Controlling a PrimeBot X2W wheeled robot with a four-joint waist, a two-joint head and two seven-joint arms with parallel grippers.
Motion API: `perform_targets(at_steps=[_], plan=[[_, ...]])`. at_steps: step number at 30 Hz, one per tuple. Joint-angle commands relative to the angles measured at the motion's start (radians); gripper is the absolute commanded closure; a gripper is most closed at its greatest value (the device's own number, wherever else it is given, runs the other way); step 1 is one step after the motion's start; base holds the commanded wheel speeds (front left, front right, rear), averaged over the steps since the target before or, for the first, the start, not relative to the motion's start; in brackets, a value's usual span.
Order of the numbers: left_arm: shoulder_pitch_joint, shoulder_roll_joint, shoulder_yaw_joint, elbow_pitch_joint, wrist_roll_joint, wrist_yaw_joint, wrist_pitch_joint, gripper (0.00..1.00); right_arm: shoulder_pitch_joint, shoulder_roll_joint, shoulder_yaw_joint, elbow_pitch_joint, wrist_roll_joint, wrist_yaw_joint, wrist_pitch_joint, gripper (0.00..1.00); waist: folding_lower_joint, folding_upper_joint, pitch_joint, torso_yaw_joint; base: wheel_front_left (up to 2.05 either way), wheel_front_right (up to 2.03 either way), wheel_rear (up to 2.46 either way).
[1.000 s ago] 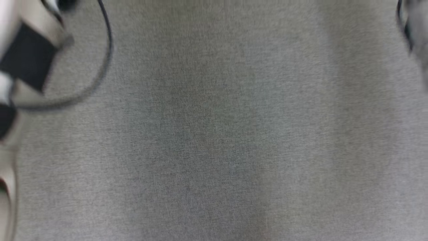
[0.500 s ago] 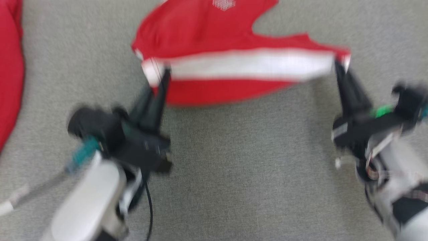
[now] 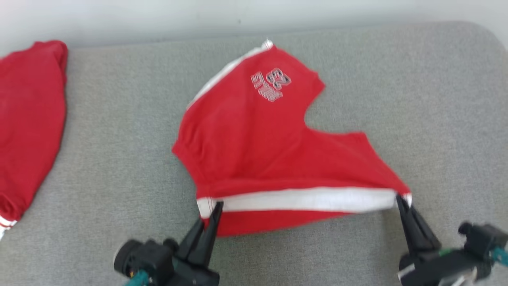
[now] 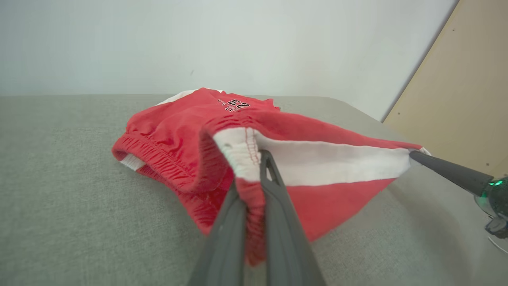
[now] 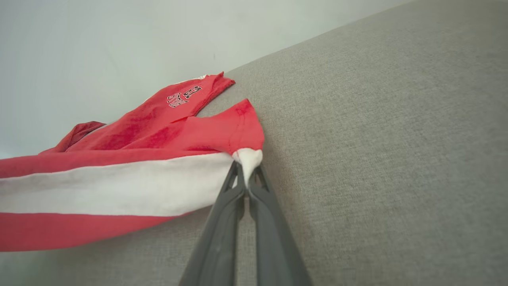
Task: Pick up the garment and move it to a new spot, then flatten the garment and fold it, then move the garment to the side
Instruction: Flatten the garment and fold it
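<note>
The soft red garment (image 3: 262,159), with a stitched number and a broad white band, lies rumpled on the grey woven cushion (image 3: 119,139), its band stretched between the left gripper (image 3: 216,206) and right gripper (image 3: 399,200), each pinched tight on a corner.
</note>
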Motion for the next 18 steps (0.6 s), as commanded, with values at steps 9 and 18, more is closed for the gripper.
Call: perform_targets(at_steps=[9, 18], plan=[[0.119, -0.043, 0.009, 0.010, 0.053, -0.041, -0.003, 1.00, 0.192, 0.054, -0.143, -0.111, -0.055, 0.000, 0.068, 1.00, 0.0003, 0.0002, -0.062, 0.020, 0.00, 0.00, 0.00], [0.042, -0.107, 0.004, 0.013, 0.087, -0.061, -0.003, 1.00, 0.076, 0.055, -0.218, -0.168, -0.066, 0.000, 0.135, 1.00, 0.0003, 0.0002, -0.048, 0.068, 0.00, 0.00, 0.00]])
